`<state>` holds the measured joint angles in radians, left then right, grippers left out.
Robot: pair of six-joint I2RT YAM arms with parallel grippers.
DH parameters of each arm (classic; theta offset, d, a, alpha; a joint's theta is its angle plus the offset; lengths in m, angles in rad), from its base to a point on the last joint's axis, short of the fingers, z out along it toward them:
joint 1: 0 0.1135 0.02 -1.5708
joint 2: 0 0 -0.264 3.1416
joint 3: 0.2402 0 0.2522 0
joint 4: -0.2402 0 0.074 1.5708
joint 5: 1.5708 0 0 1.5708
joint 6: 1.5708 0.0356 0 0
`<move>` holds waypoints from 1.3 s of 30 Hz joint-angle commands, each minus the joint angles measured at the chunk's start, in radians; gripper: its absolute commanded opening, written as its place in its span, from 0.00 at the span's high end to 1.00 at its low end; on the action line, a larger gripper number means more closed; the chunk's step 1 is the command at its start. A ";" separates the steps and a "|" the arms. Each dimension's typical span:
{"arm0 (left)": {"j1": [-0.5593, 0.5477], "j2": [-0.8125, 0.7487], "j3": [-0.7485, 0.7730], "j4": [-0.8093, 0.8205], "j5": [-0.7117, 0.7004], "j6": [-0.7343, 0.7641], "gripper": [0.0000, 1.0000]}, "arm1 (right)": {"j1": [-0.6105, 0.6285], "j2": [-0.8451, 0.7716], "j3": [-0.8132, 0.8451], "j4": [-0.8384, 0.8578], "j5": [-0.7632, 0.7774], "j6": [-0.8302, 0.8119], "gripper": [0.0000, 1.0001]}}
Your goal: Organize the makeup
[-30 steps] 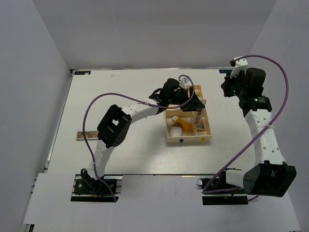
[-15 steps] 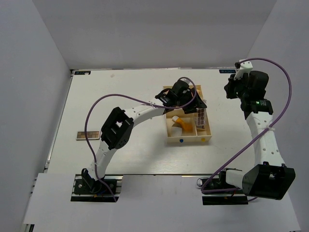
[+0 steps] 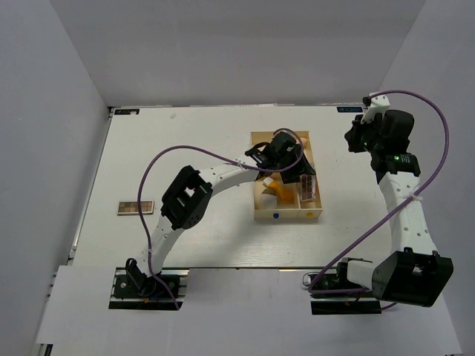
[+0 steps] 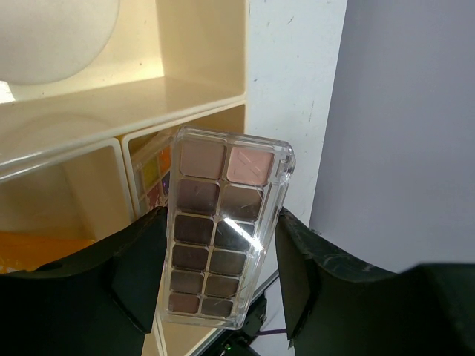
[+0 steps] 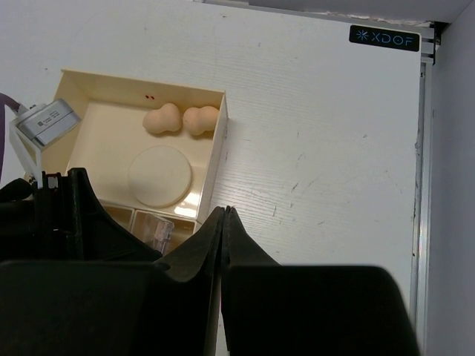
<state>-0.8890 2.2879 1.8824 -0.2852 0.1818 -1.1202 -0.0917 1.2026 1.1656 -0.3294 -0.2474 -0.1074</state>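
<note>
White, lightly scuffed tabletop (image 3: 185,141) enclosed by plain pale grey walls (image 3: 237,44) on the left, far and right sides. A small dark label (image 5: 384,38) reading XDOF sits at the far right corner. Even, soft light.

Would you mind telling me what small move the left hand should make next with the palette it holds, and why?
Probably lower it a little. The left hand grips the clear-cased brown and pink eyeshadow palette over a small compartment of the cream plastic tray, so it should sink inside before the hand opens.
</note>
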 commanded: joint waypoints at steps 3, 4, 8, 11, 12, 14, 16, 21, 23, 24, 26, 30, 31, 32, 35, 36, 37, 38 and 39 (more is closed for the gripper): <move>-0.011 -0.016 0.047 -0.028 -0.027 -0.021 0.64 | -0.008 -0.020 -0.001 0.047 -0.020 0.014 1.00; -0.011 -0.016 0.055 -0.035 -0.025 -0.020 0.57 | -0.009 -0.021 -0.001 0.047 -0.021 0.015 1.00; -0.011 -0.019 0.061 -0.031 -0.018 -0.021 0.34 | -0.008 -0.018 -0.003 0.049 -0.027 0.017 1.00; -0.011 -0.022 0.076 -0.026 -0.024 -0.021 0.26 | -0.008 -0.021 -0.003 0.047 -0.030 0.015 1.00; -0.011 -0.024 0.083 -0.026 -0.024 -0.020 0.25 | -0.009 -0.020 -0.003 0.047 -0.032 0.017 1.00; -0.011 -0.030 0.087 -0.022 -0.025 -0.020 0.23 | -0.008 -0.021 -0.003 0.047 -0.036 0.015 1.00; -0.011 -0.033 0.090 -0.020 -0.022 -0.018 0.13 | -0.008 -0.023 -0.003 0.046 -0.041 0.015 1.00; -0.011 -0.083 0.074 -0.014 -0.051 -0.001 0.17 | -0.008 -0.029 -0.004 0.040 -0.053 0.008 1.00; -0.002 -0.148 0.046 -0.006 -0.084 0.022 0.22 | -0.008 -0.037 -0.010 0.035 -0.081 -0.006 1.00; 0.008 -0.172 0.002 0.010 -0.088 0.029 0.26 | -0.009 -0.038 -0.012 0.030 -0.098 -0.023 1.00; 0.034 -0.235 -0.066 0.026 -0.120 0.062 0.44 | -0.010 -0.044 -0.020 0.018 -0.159 -0.041 0.93; 0.129 -0.433 -0.264 -0.015 -0.114 0.043 0.86 | -0.009 -0.057 -0.041 0.015 -0.295 -0.074 0.66; 0.184 -0.464 -0.345 -0.032 -0.108 0.033 0.88 | -0.008 -0.057 -0.049 0.010 -0.318 -0.086 0.42; 0.212 -0.497 -0.389 -0.064 -0.113 0.020 0.88 | -0.008 -0.054 -0.049 0.003 -0.341 -0.092 0.26; 0.327 -0.642 -0.554 -0.121 -0.166 0.022 0.79 | -0.009 -0.040 -0.057 -0.023 -0.432 -0.123 0.11; 0.359 -0.674 -0.583 -0.143 -0.166 0.029 0.67 | -0.008 -0.040 -0.061 -0.026 -0.466 -0.126 0.11; 0.393 -0.721 -0.618 -0.173 -0.204 0.043 0.62 | -0.006 -0.037 -0.066 -0.028 -0.474 -0.129 0.11; 0.465 -0.737 -0.627 -0.256 -0.217 0.063 0.55 | -0.005 -0.035 -0.076 -0.030 -0.480 -0.130 0.11; 0.501 -0.752 -0.638 -0.288 -0.232 0.085 0.45 | -0.006 -0.032 -0.080 -0.025 -0.496 -0.130 0.11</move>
<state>-0.4667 1.6005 1.2892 -0.4141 0.0238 -1.0737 -0.0971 1.1687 1.0977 -0.3519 -0.6388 -0.2119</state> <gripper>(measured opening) 0.498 0.887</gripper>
